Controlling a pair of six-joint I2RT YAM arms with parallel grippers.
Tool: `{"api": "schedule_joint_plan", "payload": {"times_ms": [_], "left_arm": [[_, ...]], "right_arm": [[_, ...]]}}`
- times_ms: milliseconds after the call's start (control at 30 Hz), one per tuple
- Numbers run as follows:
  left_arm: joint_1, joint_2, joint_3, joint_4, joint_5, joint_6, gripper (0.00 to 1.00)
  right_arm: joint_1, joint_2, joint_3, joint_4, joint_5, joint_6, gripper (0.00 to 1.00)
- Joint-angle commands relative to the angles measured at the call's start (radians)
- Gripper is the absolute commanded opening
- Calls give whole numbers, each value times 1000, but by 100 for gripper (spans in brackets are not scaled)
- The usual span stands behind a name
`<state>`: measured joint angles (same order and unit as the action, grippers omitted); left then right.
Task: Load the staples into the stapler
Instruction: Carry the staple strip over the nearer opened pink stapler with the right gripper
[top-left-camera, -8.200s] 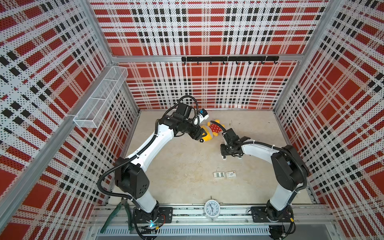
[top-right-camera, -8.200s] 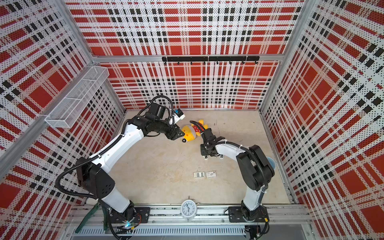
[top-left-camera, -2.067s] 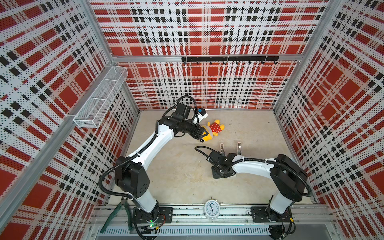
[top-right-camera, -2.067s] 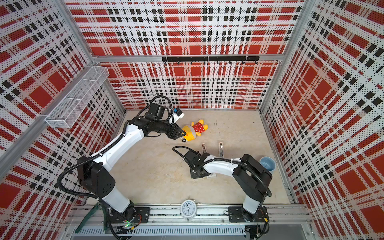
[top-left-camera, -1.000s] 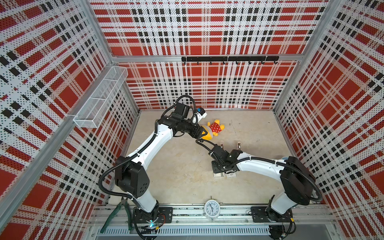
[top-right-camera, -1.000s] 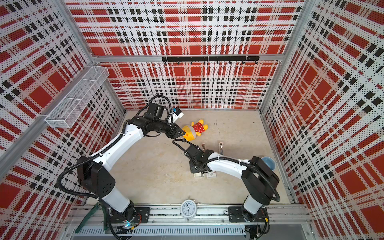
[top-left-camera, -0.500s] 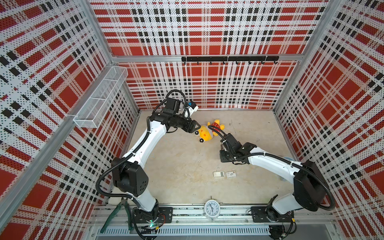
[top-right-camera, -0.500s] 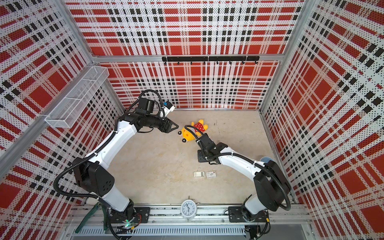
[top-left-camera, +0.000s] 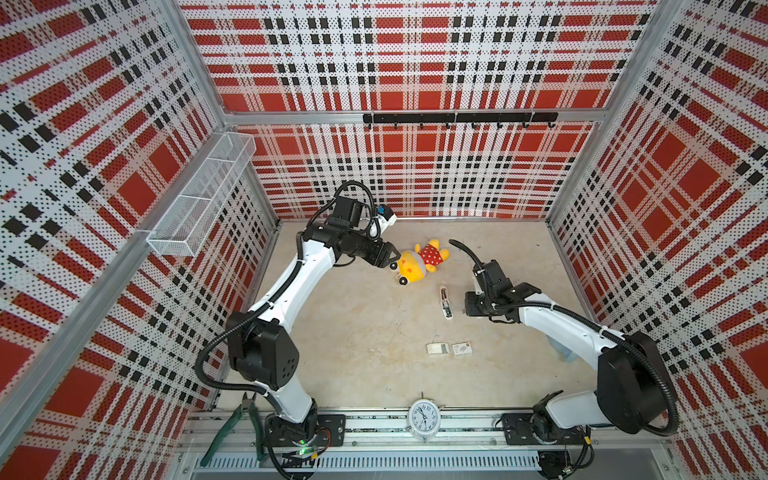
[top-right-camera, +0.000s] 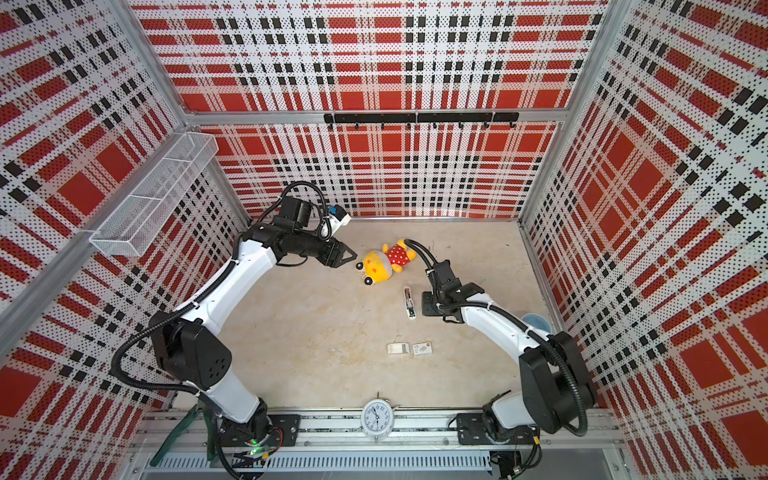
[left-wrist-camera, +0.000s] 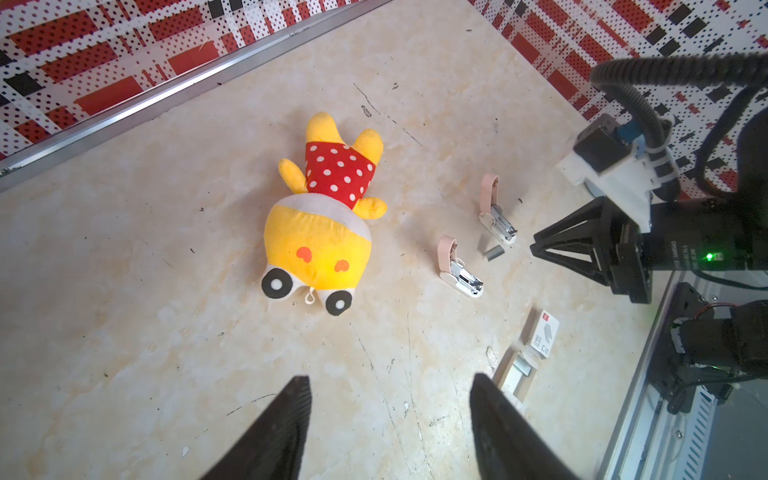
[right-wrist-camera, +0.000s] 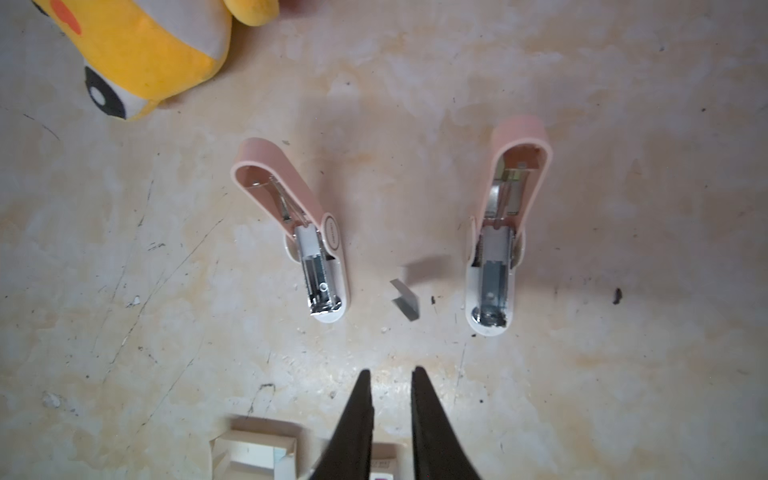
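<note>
Scuffed beige surface (right-wrist-camera: 582, 374), plaid walls (top-left-camera: 415, 83). The staples (right-wrist-camera: 405, 301) were between an open stapler (right-wrist-camera: 320, 266) and a second stapler (right-wrist-camera: 492, 266), in neither. The right end effector (right-wrist-camera: 390, 371), barely parted, and left end effector (left-wrist-camera: 389, 377), wide apart, held nothing. Pinching the strip's long sides looked wisest.

Both top views look steeply down from above the near edge over the whole table (top-left-camera: 353, 332). The left wrist camera faces far-right from the far left. The right wrist camera hangs close over the staplers (right-wrist-camera: 322, 249) that both wrist views share.
</note>
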<state>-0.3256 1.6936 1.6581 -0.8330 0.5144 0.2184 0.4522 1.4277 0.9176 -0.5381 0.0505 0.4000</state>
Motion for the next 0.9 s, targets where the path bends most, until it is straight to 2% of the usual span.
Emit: {"api": "schedule_joint_plan", "payload": {"times_ms": [0, 567, 867], "left_arm": [[7, 12, 31, -20, -6, 11, 64], [7, 23, 37, -21, -8, 22, 64], [6, 18, 25, -21, -6, 27, 64]], "right_arm": [[-32, -25, -22, 67, -16, -52, 21], [-58, -8, -35, 113, -86, -41, 22], [-58, -4, -14, 101, -113, -22, 27]]}}
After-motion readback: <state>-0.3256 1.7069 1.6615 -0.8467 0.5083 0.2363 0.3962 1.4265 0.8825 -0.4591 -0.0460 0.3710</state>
